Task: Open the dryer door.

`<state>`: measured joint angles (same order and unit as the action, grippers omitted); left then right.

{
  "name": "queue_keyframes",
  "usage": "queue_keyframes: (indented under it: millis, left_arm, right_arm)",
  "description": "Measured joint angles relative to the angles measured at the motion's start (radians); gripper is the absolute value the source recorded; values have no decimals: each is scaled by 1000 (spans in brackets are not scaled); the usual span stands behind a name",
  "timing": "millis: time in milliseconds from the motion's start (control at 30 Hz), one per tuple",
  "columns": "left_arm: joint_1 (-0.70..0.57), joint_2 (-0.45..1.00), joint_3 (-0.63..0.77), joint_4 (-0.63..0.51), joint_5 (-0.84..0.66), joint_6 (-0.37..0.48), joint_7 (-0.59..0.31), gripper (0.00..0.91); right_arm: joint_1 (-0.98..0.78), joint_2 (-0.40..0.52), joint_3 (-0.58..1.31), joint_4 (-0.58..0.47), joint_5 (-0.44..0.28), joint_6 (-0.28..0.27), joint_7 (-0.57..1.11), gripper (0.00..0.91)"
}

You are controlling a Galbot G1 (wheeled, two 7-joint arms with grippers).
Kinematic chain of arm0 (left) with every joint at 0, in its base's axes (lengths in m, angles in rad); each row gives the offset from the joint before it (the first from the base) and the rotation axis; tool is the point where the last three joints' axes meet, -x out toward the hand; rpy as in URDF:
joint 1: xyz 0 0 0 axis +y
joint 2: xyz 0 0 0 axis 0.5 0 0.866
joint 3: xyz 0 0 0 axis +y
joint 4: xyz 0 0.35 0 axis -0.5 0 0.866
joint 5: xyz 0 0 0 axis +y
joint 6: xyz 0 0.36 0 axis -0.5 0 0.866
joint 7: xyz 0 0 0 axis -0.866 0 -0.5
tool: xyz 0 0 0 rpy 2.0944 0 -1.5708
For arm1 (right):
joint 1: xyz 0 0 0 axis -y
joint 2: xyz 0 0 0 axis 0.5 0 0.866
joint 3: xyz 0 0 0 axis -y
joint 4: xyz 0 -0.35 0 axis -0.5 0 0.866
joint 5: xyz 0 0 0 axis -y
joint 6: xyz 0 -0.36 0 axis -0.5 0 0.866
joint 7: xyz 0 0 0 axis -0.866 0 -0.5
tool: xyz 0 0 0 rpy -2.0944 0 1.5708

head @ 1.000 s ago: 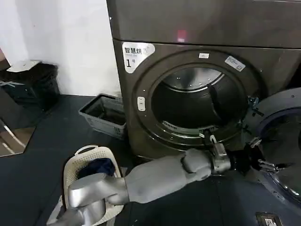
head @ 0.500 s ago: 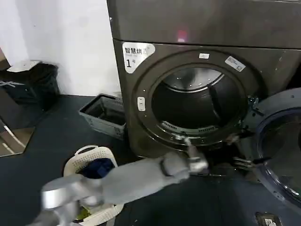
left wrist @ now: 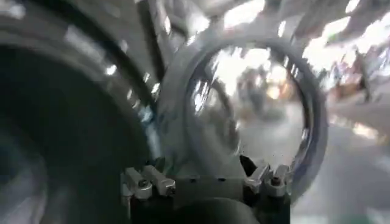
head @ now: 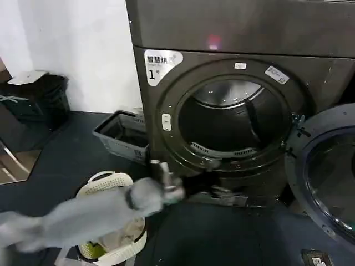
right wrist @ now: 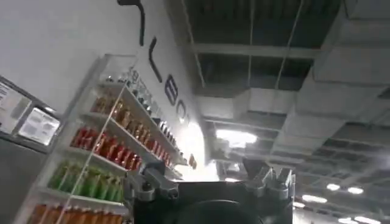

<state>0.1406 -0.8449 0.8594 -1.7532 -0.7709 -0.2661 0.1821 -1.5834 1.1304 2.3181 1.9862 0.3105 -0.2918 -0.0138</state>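
Dryer door (head: 324, 177), swung fully aside to the right of the dryer (head: 233, 83) and well clear of the left gripper (head: 219, 191), which has withdrawn leftward from its rim with fingers spread and empty, so the opening looks complete.

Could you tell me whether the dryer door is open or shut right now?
Open. The dryer door is swung out to the right on its hinge, and the dryer shows its bare drum mouth.

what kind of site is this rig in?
Probably a self-service laundry inside a shop: big dark grey-brown front-loading dryer with numbered sticker, white plastic laundry basket, stocked drinks shelves.
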Motion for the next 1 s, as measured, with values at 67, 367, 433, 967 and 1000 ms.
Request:
queue_keyframes:
  millis: [67, 367, 433, 967, 1000]
  left_arm:
    - [22, 67, -22, -21, -7, 34, -5, 907]
    - [167, 308, -159, -117, 4, 111, -84, 907]
    - [213, 357, -194, -130, 5, 107, -80, 907]
    - [602, 700, -520, -201, 16, 181, 53, 907]
    - [612, 720, -525, -199, 29, 181, 66, 907]
  right_arm:
    - [4, -4, 2, -3, -2, 3, 0, 907]
    - [39, -11, -19, -29, -28, 60, -56, 907]
    - [47, -13, -22, -35, -40, 67, -64, 907]
    - [78, 2, -29, -49, -74, 89, -63, 907]
    - [75, 2, -29, -49, -73, 89, -65, 907]
